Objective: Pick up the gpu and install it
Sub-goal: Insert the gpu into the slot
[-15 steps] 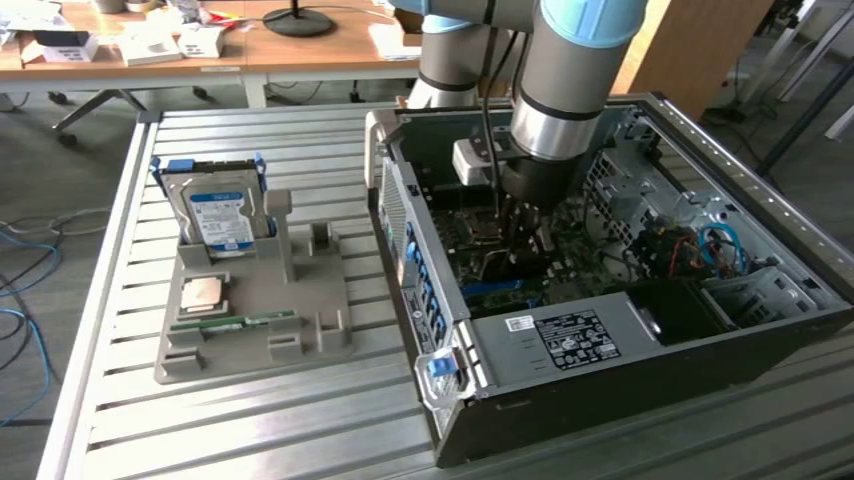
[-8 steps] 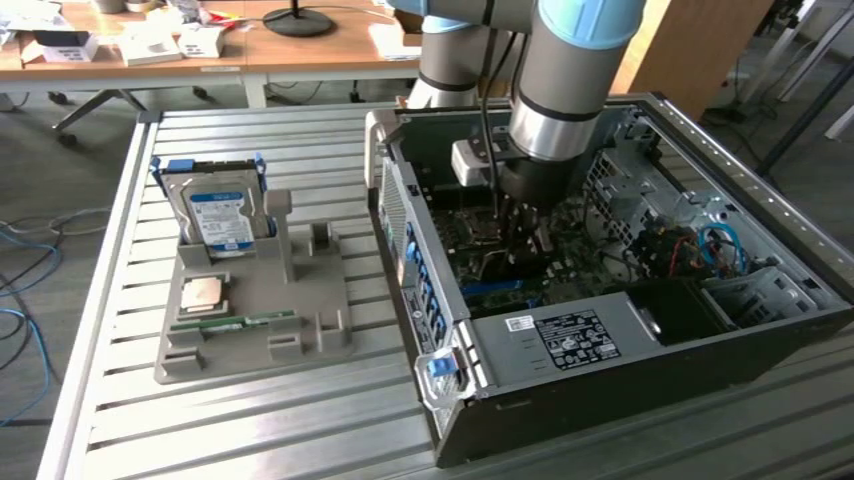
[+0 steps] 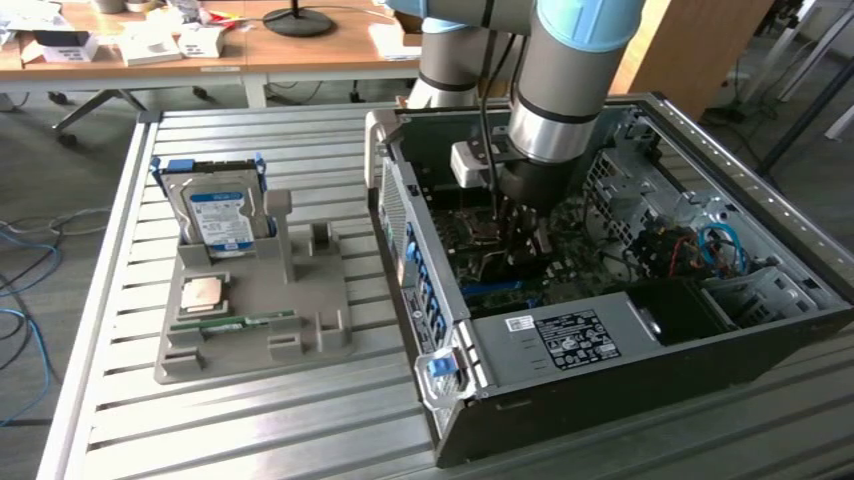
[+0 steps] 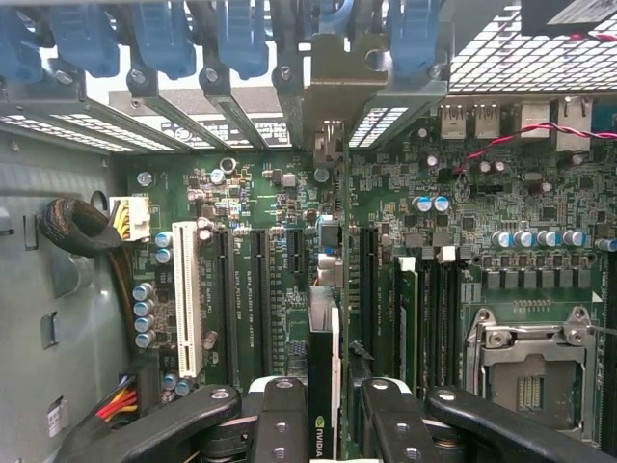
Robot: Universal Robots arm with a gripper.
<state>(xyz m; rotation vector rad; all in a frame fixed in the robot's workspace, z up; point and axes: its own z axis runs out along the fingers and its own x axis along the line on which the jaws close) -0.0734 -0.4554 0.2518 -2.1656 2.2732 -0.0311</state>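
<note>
Inside the open computer case (image 3: 561, 400), my gripper (image 3: 514, 228) hangs low over the motherboard (image 4: 241, 193). In the wrist view the gripper (image 4: 324, 410) is shut on the gpu (image 4: 324, 338), a thin card seen edge-on with a green logo near the black fingers (image 4: 275, 420). The card stands upright over the long dark expansion slots (image 4: 262, 299), between them and the memory slots. Its silver bracket (image 4: 333, 87) reaches the case's rear wall among the blue slot clips (image 4: 241, 34). I cannot tell whether the card's edge touches a slot.
A grey holder (image 3: 320, 335) on the slatted metal table (image 3: 267, 430) carries a hard drive (image 3: 220, 215), a processor (image 3: 203, 292) and a memory stick (image 3: 240, 322). A black cable bundle (image 4: 82, 227), a white slot (image 4: 188, 299) and the processor socket (image 4: 525, 371) surround the card.
</note>
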